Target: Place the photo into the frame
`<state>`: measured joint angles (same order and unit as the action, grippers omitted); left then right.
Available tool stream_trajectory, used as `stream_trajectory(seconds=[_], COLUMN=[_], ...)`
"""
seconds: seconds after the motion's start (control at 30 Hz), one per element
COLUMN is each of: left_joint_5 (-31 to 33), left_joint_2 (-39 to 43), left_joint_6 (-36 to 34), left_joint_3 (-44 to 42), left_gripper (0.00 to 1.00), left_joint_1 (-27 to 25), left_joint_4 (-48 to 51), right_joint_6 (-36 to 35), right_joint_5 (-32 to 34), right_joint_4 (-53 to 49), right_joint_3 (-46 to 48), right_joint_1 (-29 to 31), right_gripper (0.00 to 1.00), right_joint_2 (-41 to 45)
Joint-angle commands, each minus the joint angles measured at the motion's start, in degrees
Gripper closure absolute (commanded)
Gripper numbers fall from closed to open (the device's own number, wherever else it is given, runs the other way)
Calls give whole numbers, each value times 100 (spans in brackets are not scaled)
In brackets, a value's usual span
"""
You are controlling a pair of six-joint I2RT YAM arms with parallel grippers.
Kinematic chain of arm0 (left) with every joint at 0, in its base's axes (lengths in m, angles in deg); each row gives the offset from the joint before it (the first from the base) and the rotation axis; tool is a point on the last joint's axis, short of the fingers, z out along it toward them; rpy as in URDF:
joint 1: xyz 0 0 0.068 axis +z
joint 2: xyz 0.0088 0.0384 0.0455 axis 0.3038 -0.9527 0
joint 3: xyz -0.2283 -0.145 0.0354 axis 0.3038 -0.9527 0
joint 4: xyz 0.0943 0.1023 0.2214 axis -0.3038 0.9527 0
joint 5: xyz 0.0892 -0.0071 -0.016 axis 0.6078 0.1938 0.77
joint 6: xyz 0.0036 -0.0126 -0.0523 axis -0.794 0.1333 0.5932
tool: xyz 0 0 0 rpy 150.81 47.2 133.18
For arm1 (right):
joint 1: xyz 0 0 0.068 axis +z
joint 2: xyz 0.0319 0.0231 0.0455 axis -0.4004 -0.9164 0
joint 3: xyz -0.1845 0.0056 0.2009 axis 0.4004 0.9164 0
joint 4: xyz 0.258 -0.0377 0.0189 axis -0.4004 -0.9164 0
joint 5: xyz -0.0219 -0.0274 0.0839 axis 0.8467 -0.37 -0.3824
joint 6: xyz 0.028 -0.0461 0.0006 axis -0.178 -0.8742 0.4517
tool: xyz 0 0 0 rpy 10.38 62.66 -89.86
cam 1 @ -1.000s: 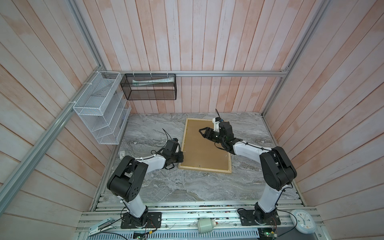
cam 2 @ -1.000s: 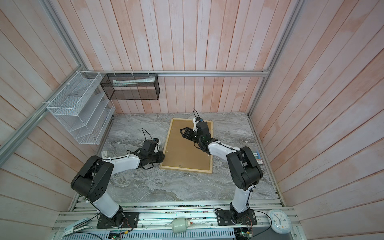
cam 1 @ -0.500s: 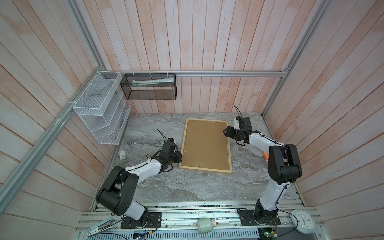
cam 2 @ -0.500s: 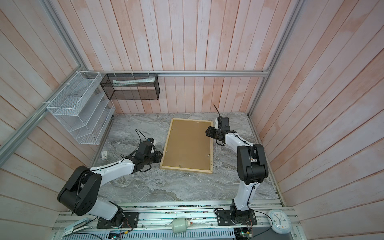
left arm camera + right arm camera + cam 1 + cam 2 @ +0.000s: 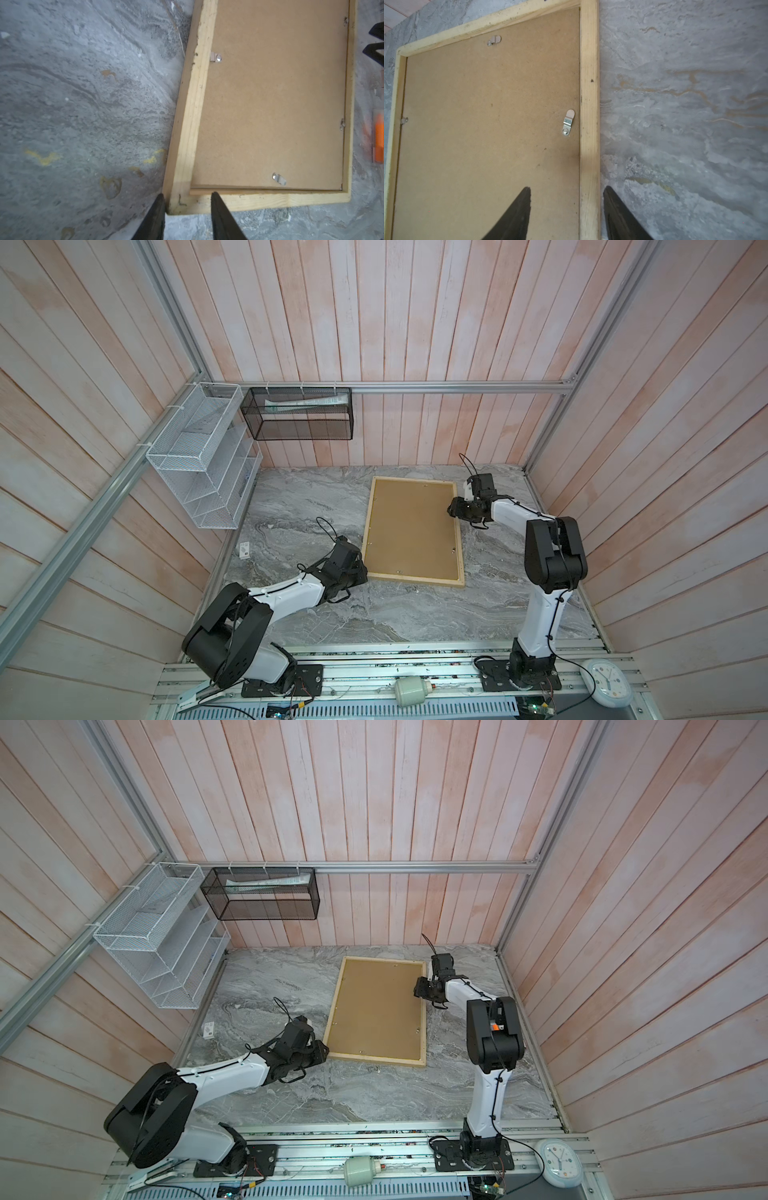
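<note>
Lying back-up, frame (image 5: 411, 526); long axis front-to-back.

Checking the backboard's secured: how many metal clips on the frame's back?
6 clips: two by the frame's left rail, two by the right, one near, one far; none apparently hidden.

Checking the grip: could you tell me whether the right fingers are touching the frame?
Cannot tell. The right wrist view shows the fingers straddling the frame rail, with contact unclear.
</note>
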<state>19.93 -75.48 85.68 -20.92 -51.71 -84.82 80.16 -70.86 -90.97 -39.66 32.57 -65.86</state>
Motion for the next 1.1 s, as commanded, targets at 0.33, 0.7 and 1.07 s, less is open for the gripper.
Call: stream_trajectory(seconds=[0.33, 0.7, 1.07], left_joint_5=[-330, 79, 547], left_joint_2=[-395, -70, 309], left_joint_6=[66, 34, 386], left_joint_3=[233, 212, 183], left_gripper=[62, 62, 60], left_joint_1=[-52, -47, -69], left_joint_4=[-258, 35, 546], right_joint_6=[-95, -294, -141], right_joint_5=[81, -978, -1668], right_joint_4=[-226, 140, 452], right_joint_3=[-2, 751, 1818], right_joint_1=[-158, -245, -238], right_gripper=[52, 42, 40], right_joint_2=[-194, 253, 992])
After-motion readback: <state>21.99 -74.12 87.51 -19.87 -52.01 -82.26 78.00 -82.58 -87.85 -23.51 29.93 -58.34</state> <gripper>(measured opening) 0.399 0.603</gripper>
